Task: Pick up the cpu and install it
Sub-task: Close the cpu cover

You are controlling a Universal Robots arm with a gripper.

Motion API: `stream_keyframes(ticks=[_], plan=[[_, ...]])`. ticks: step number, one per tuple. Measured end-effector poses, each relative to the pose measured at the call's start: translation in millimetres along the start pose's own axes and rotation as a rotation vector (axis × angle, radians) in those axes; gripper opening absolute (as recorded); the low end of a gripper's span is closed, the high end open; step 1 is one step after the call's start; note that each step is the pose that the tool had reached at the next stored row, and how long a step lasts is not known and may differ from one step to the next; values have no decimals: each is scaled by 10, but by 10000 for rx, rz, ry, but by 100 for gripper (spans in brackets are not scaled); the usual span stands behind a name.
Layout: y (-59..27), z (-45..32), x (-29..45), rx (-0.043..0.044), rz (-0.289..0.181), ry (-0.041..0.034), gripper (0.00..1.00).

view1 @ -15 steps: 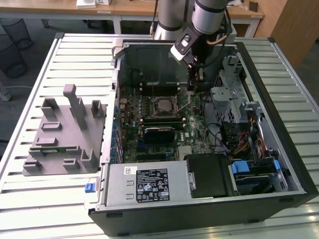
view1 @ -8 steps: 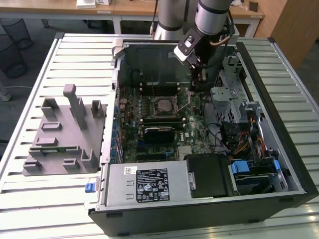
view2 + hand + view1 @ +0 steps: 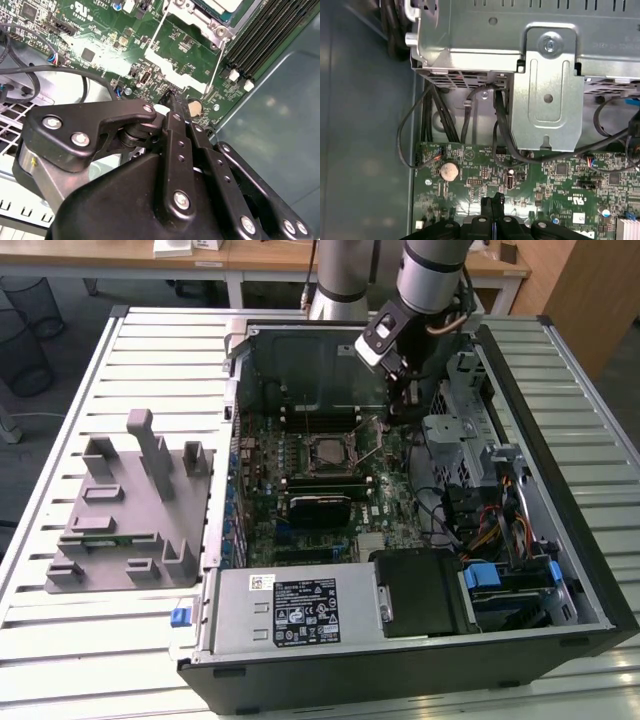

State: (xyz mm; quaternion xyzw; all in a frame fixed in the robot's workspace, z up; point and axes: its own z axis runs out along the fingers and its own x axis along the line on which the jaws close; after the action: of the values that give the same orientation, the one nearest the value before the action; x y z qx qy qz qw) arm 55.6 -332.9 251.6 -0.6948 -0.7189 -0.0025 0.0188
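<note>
We see the gripper (image 3: 169,97) clenched on nothing near the cpu (image 3: 326,451) seated in its socket (image 3: 202,21), probably to push the lever (image 3: 219,62).

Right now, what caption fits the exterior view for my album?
Robot's end effector hangs inside an open computer case, above the green motherboard.
</note>
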Motion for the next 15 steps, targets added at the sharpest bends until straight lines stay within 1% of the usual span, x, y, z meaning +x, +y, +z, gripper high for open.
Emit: stream_keyframes(ticks=[9, 12, 15], plan=[[10, 99, -2, 3, 0, 0, 11], [8, 106, -3, 3, 0, -4, 11], [-14, 110, -2, 2, 0, 0, 11]])
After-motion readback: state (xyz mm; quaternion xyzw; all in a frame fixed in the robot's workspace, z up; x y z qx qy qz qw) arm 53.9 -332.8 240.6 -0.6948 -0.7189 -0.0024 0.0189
